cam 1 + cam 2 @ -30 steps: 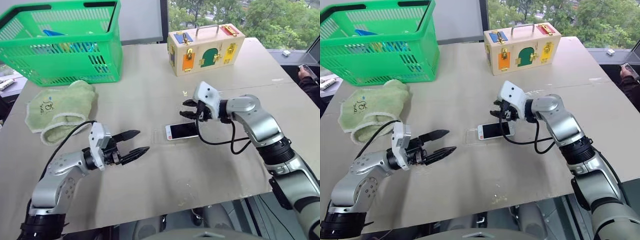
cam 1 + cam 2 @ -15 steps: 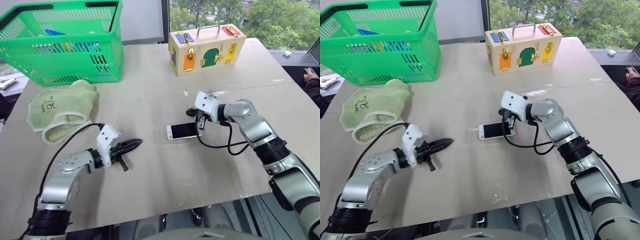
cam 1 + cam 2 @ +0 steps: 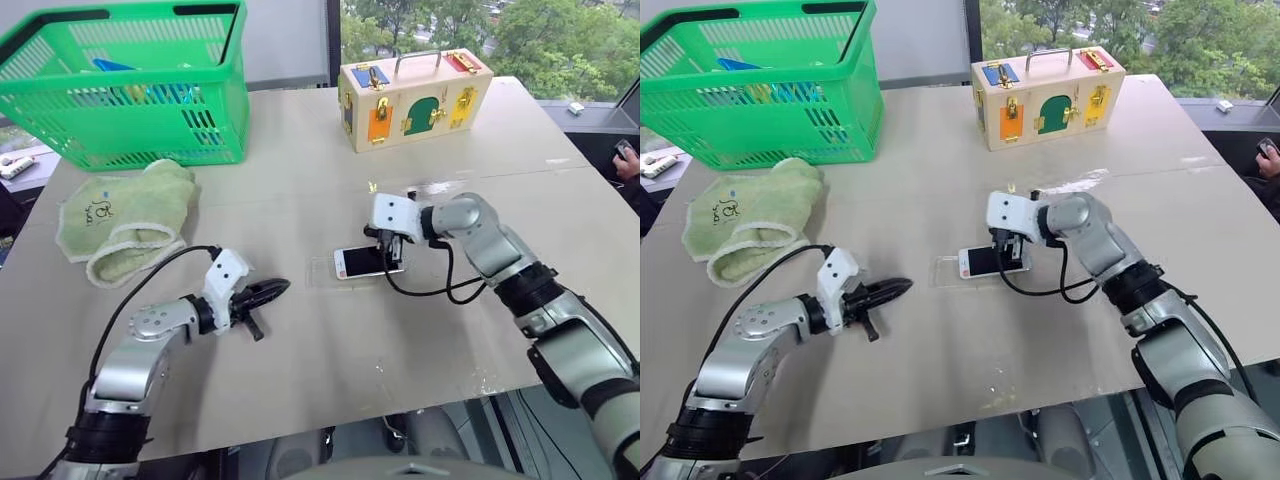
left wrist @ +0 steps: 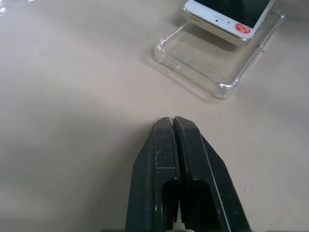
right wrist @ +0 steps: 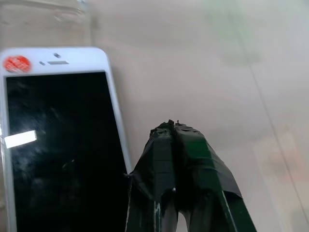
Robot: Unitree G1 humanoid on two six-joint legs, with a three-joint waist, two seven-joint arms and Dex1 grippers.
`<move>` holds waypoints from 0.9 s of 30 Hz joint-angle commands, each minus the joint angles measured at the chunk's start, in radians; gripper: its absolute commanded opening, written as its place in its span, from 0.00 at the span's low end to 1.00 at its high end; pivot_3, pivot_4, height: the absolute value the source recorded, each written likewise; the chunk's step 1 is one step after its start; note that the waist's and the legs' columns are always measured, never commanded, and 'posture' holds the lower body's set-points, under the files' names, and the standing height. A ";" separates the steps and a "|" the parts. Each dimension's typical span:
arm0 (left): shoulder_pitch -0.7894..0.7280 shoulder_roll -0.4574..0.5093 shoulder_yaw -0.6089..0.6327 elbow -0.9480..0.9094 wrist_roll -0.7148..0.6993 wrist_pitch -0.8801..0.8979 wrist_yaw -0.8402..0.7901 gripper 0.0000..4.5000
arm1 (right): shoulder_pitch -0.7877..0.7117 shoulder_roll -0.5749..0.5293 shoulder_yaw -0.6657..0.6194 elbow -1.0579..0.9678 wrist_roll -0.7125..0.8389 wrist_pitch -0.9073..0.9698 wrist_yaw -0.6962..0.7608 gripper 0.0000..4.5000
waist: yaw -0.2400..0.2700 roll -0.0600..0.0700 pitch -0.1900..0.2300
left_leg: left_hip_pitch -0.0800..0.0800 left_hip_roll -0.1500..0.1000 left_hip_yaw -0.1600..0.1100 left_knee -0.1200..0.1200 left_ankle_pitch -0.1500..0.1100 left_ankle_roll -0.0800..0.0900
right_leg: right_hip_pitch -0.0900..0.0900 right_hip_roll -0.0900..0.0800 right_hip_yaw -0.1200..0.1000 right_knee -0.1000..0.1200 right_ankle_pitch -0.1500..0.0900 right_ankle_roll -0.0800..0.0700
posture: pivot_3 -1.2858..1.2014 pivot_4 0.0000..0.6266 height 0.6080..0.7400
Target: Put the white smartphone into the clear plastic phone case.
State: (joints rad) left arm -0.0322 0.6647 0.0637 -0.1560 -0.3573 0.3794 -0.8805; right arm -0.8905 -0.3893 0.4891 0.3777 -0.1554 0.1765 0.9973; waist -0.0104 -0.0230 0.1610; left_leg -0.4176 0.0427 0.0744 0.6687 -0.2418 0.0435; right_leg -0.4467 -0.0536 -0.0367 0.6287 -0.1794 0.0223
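Surface: tan table [image 3: 300,380], window with trees behind.
Phone: white smartphone [image 3: 366,262] lies screen up mid-table, one end resting over the clear plastic phone case [image 4: 212,67], apparently not seated inside.
Right gripper [image 3: 391,250]: fingers pressed together, empty, tip at the phone's far edge; contact uncertain.
Left gripper [image 3: 277,289]: closed on nothing, low over bare table, near the case's open end.
Others: green basket [image 3: 130,80], green towel [image 3: 125,220], wooden latch box [image 3: 412,95].

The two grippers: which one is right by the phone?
The right gripper, shut, its tip at the white smartphone's edge. The left gripper sits apart on bare table.
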 commanded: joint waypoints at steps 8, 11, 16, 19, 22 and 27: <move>0.001 -0.020 -0.041 -0.053 -0.024 0.043 -0.027 0.01 | -0.110 0.053 0.036 0.169 -0.015 -0.139 0.189 0.00 | 0.001 0.000 0.000 | 0.000 -0.001 0.000 0.000 0.000 0.000 | 0.000 -0.001 0.000 0.000 0.001 -0.001 | 0.52 0.24 1.00; 0.002 -0.022 -0.044 -0.059 -0.022 0.048 -0.022 0.01 | -0.114 0.060 0.033 0.169 -0.022 -0.142 0.200 0.00 | -0.001 0.000 0.000 | 0.000 -0.001 0.000 0.000 0.000 0.000 | 0.000 -0.001 0.000 0.000 0.001 -0.001 | 0.52 0.24 1.00; 0.005 -0.026 -0.050 -0.061 -0.018 0.047 -0.024 0.01 | -0.121 0.064 0.022 0.168 -0.037 -0.139 0.193 0.00 | -0.001 0.000 0.000 | 0.000 -0.001 0.000 0.000 0.000 0.000 | 0.000 0.000 0.000 0.002 0.001 -0.001 | 0.52 0.24 1.00; 0.005 -0.029 -0.055 -0.061 -0.016 0.045 -0.024 0.01 | -0.130 0.054 -0.031 0.132 -0.007 -0.105 0.172 0.00 | -0.001 0.000 0.000 | 0.000 0.000 0.000 0.000 0.000 0.000 | 0.000 -0.001 0.000 0.002 0.001 -0.001 | 0.52 0.24 1.00; 0.004 -0.032 -0.057 -0.059 -0.016 0.043 -0.024 0.01 | -0.115 0.040 -0.113 0.015 0.084 0.017 0.196 0.00 | 0.000 0.001 0.001 | 0.000 0.000 0.000 0.000 0.000 0.000 | 0.000 -0.001 0.000 0.002 0.001 -0.001 | 0.52 0.24 1.00; 0.002 -0.032 -0.059 -0.051 -0.016 0.039 -0.028 0.01 | -0.017 -0.048 -0.192 -0.249 0.176 0.197 0.222 0.00 | 0.006 0.001 0.001 | 0.000 -0.001 0.000 0.000 0.000 0.000 | 0.000 -0.001 0.000 0.001 0.001 -0.001 | 0.52 0.24 1.00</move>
State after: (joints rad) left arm -0.0400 0.6358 0.0294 -0.1884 -0.3667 0.4156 -0.8908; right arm -0.9379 -0.4146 0.3316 0.2179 -0.0181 0.3183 1.2118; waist -0.0042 -0.0218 0.1615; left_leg -0.4174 0.0422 0.0739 0.6685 -0.2420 0.0434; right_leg -0.4464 -0.0549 -0.0369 0.6300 -0.1787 0.0210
